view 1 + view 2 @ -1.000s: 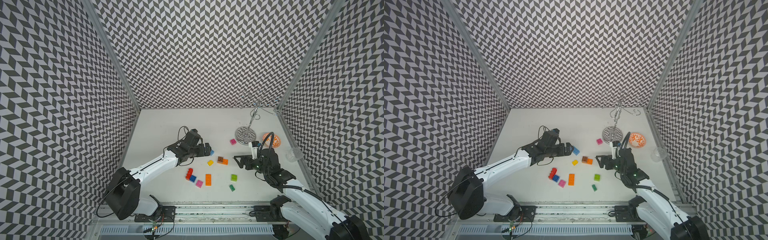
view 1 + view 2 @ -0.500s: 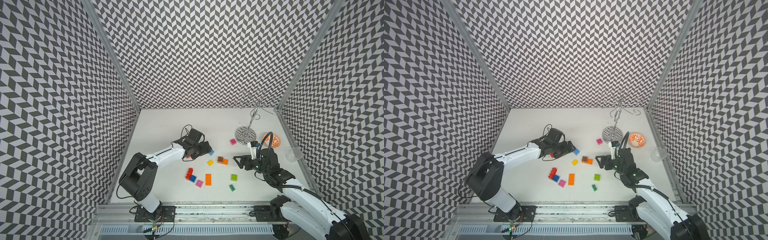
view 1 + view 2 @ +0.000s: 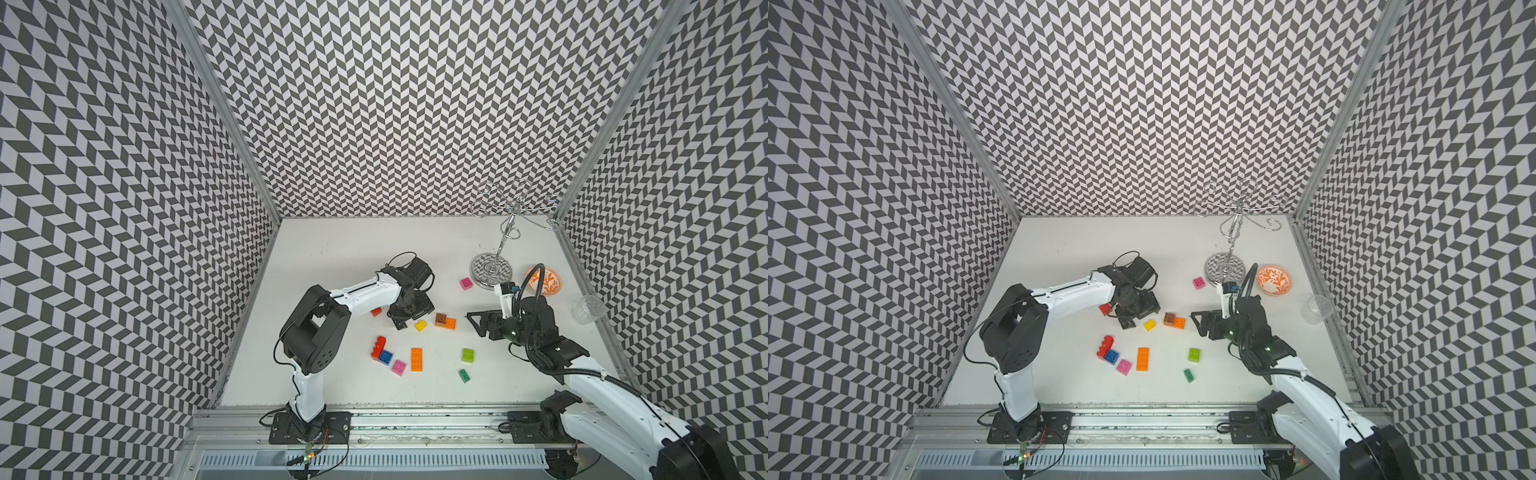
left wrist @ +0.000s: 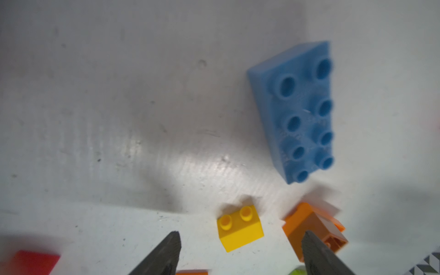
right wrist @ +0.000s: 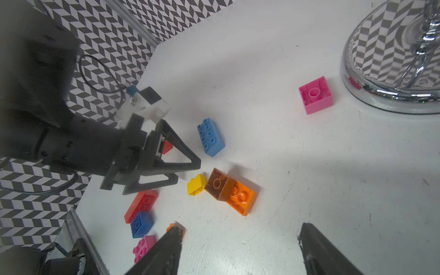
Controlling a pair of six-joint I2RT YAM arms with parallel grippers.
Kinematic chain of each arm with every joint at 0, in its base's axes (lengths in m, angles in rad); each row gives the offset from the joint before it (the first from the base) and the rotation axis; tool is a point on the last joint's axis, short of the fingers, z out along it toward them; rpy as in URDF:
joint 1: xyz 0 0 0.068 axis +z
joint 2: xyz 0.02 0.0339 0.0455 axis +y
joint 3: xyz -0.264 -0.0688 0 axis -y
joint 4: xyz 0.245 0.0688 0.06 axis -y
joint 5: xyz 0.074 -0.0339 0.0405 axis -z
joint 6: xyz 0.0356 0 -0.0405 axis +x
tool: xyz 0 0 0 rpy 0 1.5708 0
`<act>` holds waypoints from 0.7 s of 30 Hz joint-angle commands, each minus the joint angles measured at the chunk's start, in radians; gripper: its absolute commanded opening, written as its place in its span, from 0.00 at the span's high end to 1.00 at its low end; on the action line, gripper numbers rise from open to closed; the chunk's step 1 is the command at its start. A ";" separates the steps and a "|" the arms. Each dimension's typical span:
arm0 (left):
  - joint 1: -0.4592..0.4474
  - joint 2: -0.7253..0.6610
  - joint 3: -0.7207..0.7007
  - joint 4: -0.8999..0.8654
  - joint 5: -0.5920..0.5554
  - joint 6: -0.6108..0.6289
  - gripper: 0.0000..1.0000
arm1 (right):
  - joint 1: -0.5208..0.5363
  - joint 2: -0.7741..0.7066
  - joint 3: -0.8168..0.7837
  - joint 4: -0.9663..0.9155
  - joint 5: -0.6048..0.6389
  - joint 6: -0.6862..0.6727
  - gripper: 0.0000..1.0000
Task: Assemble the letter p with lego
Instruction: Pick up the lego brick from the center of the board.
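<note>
The left fingers (image 4: 166, 257) stand wide apart and hold nothing. They hang low over the desk (image 3: 332, 249), and the left wrist view shows the small yellow brick (image 4: 239, 228) in the gap between their tips. Just past it a light blue oblong brick (image 4: 295, 112) lies flat, studs up; in both top views the left arm's wrist covers it. Beside the yellow brick a brown brick (image 5: 217, 183) touches an orange brick (image 5: 240, 197), both tipped so their hollow undersides show.

The right fingers (image 5: 164, 252) are also spread wide and empty. They are held above the desk and point toward the brown-and-orange pair, near it but not touching.

The rest of the lego lies loose and scattered:
- A small red brick (image 3: 376, 311) sits close by the left arm's wrist.
- Nearer the front rail a red oblong brick (image 3: 378, 347) touches a blue square brick (image 3: 385, 356).
- A pink brick (image 3: 398, 367) lies just beside the blue one, with an orange oblong brick (image 3: 417, 359) next to it.
- Further right lie a lime brick (image 3: 468, 354) and a small green brick (image 3: 464, 375).
- A second pink brick (image 5: 315, 95) lies upside down, just beside the base of a chrome stand (image 3: 490, 272).

An orange-patterned dish (image 3: 545, 280) and a clear cup (image 3: 588, 308) stand by the right wall.
</note>
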 commanded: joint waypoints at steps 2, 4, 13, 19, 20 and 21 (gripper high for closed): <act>-0.009 0.058 0.073 -0.101 -0.032 -0.055 0.23 | 0.007 -0.025 -0.008 0.043 -0.008 0.004 0.21; -0.016 0.084 0.097 -0.112 -0.031 -0.061 0.26 | 0.007 -0.031 -0.009 0.042 -0.012 0.005 0.21; -0.058 0.120 0.080 -0.134 -0.013 -0.126 0.34 | 0.007 -0.065 -0.034 0.046 -0.009 0.013 0.21; -0.065 0.141 0.100 -0.138 -0.010 -0.142 0.46 | 0.007 -0.078 -0.050 0.048 -0.005 0.016 0.21; -0.065 0.145 0.109 -0.138 -0.014 -0.141 0.48 | 0.007 -0.082 -0.050 0.046 -0.003 0.017 0.21; -0.063 0.149 0.116 -0.140 -0.015 -0.141 0.52 | 0.007 -0.086 -0.051 0.045 0.001 0.018 0.21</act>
